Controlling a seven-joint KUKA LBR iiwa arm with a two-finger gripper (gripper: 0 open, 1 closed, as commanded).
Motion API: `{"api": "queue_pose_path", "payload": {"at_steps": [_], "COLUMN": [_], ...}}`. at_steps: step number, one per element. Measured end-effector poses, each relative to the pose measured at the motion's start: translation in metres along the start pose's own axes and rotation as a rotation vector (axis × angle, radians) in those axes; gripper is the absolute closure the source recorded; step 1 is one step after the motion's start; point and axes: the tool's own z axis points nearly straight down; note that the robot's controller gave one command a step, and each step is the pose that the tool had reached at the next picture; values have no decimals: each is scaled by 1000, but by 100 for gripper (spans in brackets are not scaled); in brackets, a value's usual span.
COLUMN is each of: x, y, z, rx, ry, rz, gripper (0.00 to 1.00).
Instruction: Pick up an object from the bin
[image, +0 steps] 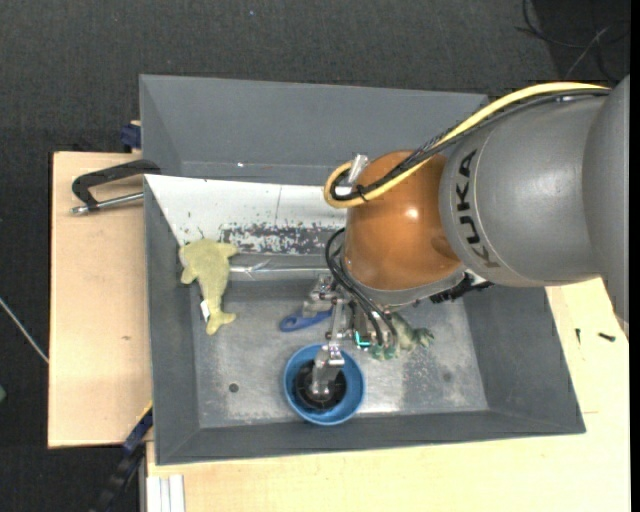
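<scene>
Located on the floor of the grey bin (240, 365): a blue round bowl (298, 403), close to the front wall. Taken here as the reference point and as the task's thing.

Found inside that bowl, at about its middle: the gripper (323, 376), hanging below the arm's orange wrist cover. Cannot tell the state of the jaws, partly hidden by the wrist and lost against the bowl's dark inside. No grasp on the bowl confirmed.

Also logged:
- a small blue piece (297, 321) just beyond the bowl, toward the back wall
- a greenish item (408, 338) beyond the bowl and to its right, close under the wrist
- a pale yellow soft toy (208, 272) well apart from the bowl, beyond it and to its left

Risks, as judged:
- Closing on air in the bowl's hollow, with nothing gripped, if not set astride the rim.
- Tipping or sliding of the bowl toward the front wall on an off-centre pinch. Probably light, and free to move on smooth metal.
- Slipping out on the lift, given a thin curved wall and a hold at one edge only.
- Pressing hard onto the bowl's bottom and jamming, if driven lower.
- Snagging of the greenish item or the small blue piece by the wrist, both being near it, and dragging them along.

Recommended: a check of rim contact before any lift.
</scene>
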Motion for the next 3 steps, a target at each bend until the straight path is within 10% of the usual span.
{"api": "queue_pose_path", "payload": {"at_steps": [1, 2, 3], "x": [4, 3, 3], "y": [-11, -10, -31], "z": [61, 60, -68], "rx": [-3, -5, -3], "ry": [-22, -22, -21], "rz": [52, 54, 94], "gripper": [0, 100, 100]}}
